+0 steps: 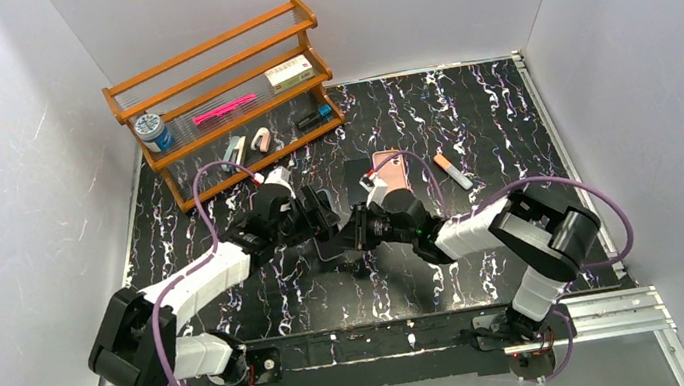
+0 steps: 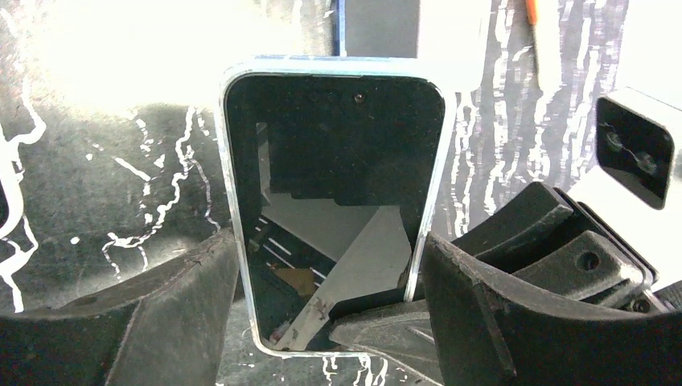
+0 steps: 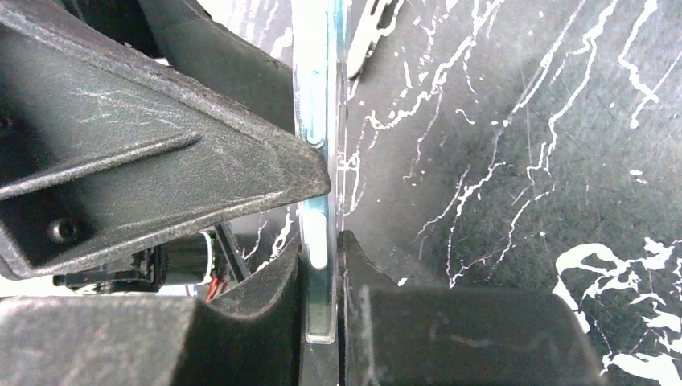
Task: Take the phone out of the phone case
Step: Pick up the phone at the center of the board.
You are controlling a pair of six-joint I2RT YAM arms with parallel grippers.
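So the big black marbled counter fills most of the top view, with a wooden rack of small odds and ends in the upper left. Both arms reach into the middle of the frame and meet there, and that's where the phone is. It's off the counter, standing on edge between the two hands, inside a clear, bluish phone case.

The left hand is spread wide with a finger against each long side of the case, so it's gripping across the width. The right hand is nearly closed, pinching the thin way near the bottom end. One finger is on the screen side and the other on the back, right by the side buttons.

To me the phone looks stiff, a bit heavy and slick, with a glass front that won't like hard squeezing or a drop. The case looks thin and bendy, and only a small lip holds the phone in. I'd keep hold of the case rim and peel a corner of the lip off, or push through from the back, rather than pull on the glass.

Smaller stuff: a pinkish phone-shaped thing lies flat just above the hands, with an orange-and-white marker beside it.
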